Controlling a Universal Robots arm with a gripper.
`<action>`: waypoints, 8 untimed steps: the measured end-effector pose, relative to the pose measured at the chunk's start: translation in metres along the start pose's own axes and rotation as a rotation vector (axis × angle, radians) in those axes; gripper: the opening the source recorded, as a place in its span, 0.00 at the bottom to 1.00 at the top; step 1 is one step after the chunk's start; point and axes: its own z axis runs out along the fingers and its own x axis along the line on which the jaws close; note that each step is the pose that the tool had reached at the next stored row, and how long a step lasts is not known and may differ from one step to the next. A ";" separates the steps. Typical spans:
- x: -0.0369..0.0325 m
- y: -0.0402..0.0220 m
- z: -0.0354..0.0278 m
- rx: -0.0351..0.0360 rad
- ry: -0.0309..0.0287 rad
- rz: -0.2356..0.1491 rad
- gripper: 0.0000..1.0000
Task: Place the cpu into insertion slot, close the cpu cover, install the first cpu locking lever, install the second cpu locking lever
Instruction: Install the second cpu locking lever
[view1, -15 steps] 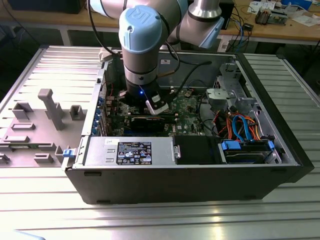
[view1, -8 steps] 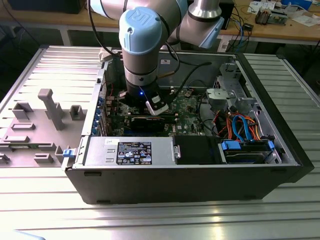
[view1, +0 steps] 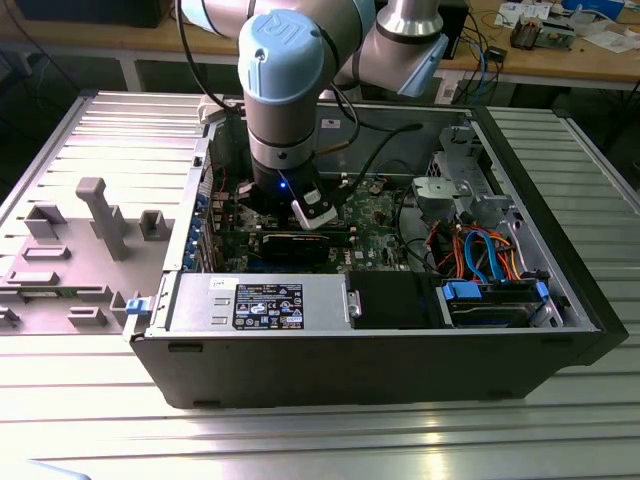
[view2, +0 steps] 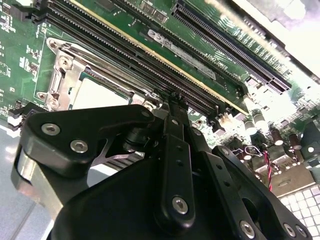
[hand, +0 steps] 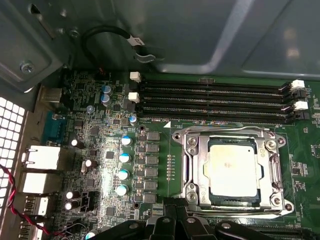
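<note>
While we hover over the board, the cpu (hand: 233, 172) sits in the insertion slot (hand: 196, 172) under the closed cpu cover (hand: 270, 155). Our gripper (view2: 176, 100) holds nothing, its jaws together.

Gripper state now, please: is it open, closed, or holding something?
Gripper: fingers together, closed, nothing seen between them; it sits just beside the cpu, which lies in the socket under the cover.

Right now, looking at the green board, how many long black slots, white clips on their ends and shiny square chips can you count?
Long black memory slots: 4
White slot clips: 4
cpu: 1
Total: 9
</note>
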 end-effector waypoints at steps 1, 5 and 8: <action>0.0000 0.0004 0.0002 -0.0010 -0.0002 0.000 0.11; -0.0002 0.0025 0.0007 -0.0013 -0.0002 0.000 0.11; -0.0002 0.0040 0.0010 -0.0012 -0.0002 0.000 0.11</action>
